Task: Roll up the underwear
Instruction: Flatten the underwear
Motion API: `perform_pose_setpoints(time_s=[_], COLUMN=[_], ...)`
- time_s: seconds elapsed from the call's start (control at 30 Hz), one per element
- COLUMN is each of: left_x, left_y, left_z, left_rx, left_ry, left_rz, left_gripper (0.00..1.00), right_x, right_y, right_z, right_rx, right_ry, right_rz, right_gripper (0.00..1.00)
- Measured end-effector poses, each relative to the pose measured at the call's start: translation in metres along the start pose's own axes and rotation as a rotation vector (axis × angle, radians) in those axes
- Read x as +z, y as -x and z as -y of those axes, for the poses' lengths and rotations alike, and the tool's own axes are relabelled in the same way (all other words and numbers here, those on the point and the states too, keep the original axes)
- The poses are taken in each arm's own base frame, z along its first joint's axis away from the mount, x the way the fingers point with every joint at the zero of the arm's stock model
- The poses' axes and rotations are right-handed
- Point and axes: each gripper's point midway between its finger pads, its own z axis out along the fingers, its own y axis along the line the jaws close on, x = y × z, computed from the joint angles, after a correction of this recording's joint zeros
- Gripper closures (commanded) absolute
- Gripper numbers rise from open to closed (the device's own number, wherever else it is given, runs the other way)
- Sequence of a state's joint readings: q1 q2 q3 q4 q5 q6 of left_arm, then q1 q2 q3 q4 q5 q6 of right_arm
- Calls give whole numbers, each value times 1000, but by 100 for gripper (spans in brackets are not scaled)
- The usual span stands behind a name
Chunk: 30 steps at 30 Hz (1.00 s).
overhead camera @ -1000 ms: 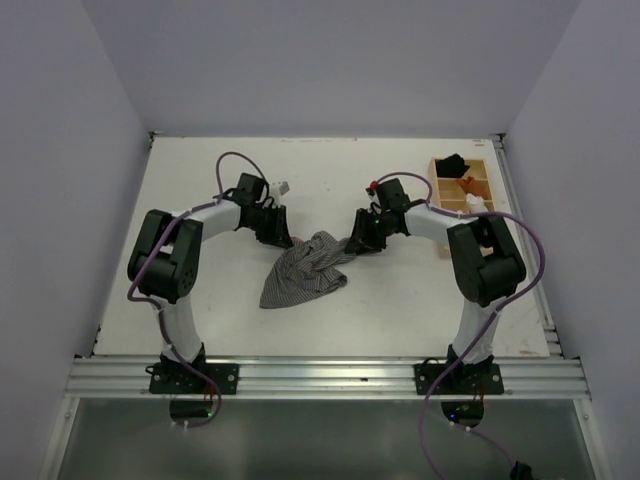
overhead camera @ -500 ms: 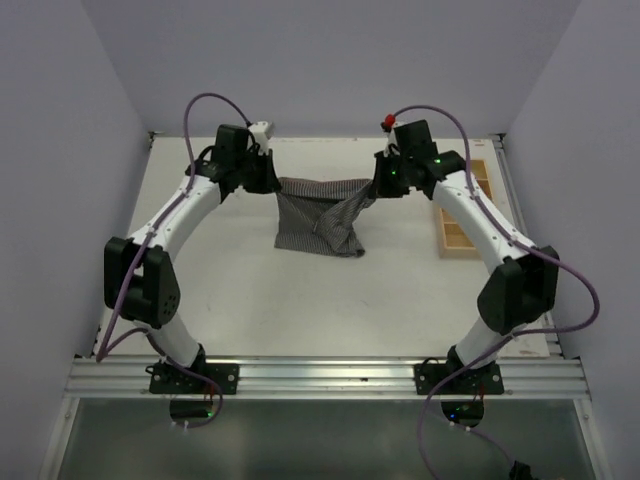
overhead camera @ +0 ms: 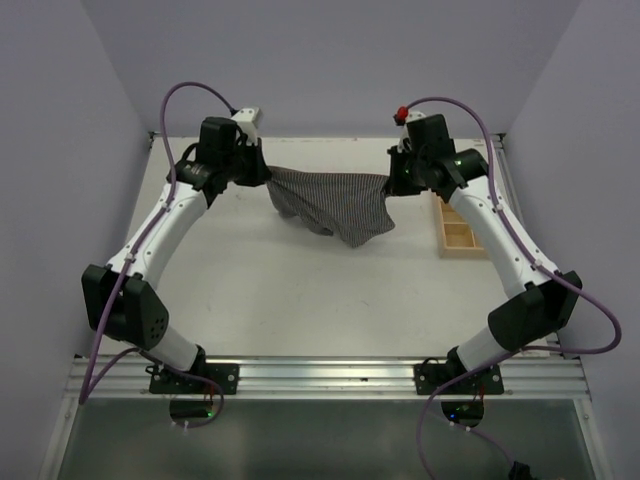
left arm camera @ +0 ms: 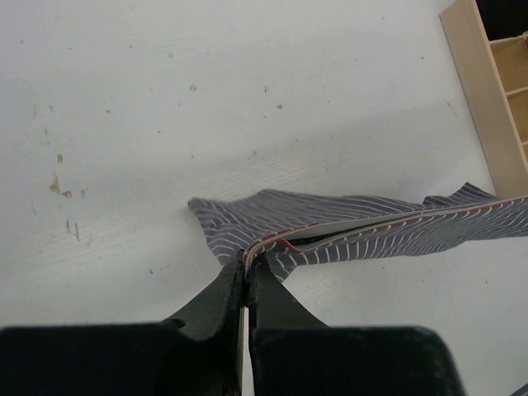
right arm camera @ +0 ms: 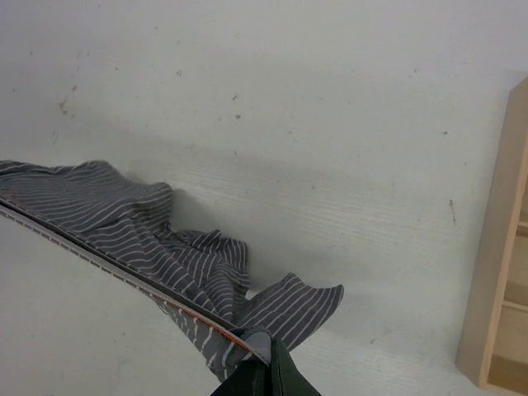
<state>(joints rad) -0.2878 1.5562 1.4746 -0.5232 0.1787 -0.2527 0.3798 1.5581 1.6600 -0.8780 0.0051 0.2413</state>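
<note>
A matte white table, faintly scuffed, stands between plain lilac walls. Left of the pale wooden divided box, the soft, finely striped grey-and-white underwear hangs stretched above the tabletop. Its top edge is clamped tight by the right gripper beside the box and the left gripper farther off.

Walls: plain pale lavender, on three sides.
Table: white, lightly speckled top.
Light: soft, even, seemingly from overhead.
</note>
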Motion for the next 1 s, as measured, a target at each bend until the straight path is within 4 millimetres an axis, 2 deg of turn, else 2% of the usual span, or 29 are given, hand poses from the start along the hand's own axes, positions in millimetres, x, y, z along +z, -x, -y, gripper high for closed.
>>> perform_pose_setpoints(time_s=[0.1, 0.2, 0.3, 0.37, 0.47, 0.53, 0.6, 0.7, 0.77, 0.87, 0.93, 1.0], left_x=[-10, -27, -41, -42, -29, -13, 7, 39, 58, 74, 76, 74], left_y=[0, 5, 12, 14, 14, 14, 18, 36, 54, 70, 71, 70], left_z=[2, 7, 12, 13, 9, 4, -3, -9, -11, -13, -14, -14], left_rx=[-18, -36, -43, -47, -51, -51, -48, -47, -46, -43, -43, -41], left_ry=[5, 0, -10, -12, 1, 21, 45, 65, 69, 70, 73, 71], left_rz=[2, 33, 66, 72, 53, 32, 13, 13, 35, 64, 68, 78], left_gripper=[100, 100, 100, 100, 100, 100, 100, 100, 100, 100, 100, 100], right_x=[-5, -19, -33, -35, -21, -4, 23, 55, 69, 73, 68, 65], right_y=[-5, -9, -7, -3, 1, 2, 4, 25, 43, 61, 64, 59], right_z=[-2, -5, -6, -7, -4, -1, 4, 10, 15, 19, 19, 16], right_rx=[-3, -6, -7, -7, -13, -22, -38, -66, -80, -86, -93, -104], right_ry=[11, 31, 41, 44, 25, 2, -40, -95, -128, -138, -128, -99], right_rz=[-13, 2, 41, 61, 64, 50, 9, -2, 15, 48, 61, 71], right_gripper=[100, 100, 100, 100, 100, 100, 100, 100, 100, 100, 100, 100])
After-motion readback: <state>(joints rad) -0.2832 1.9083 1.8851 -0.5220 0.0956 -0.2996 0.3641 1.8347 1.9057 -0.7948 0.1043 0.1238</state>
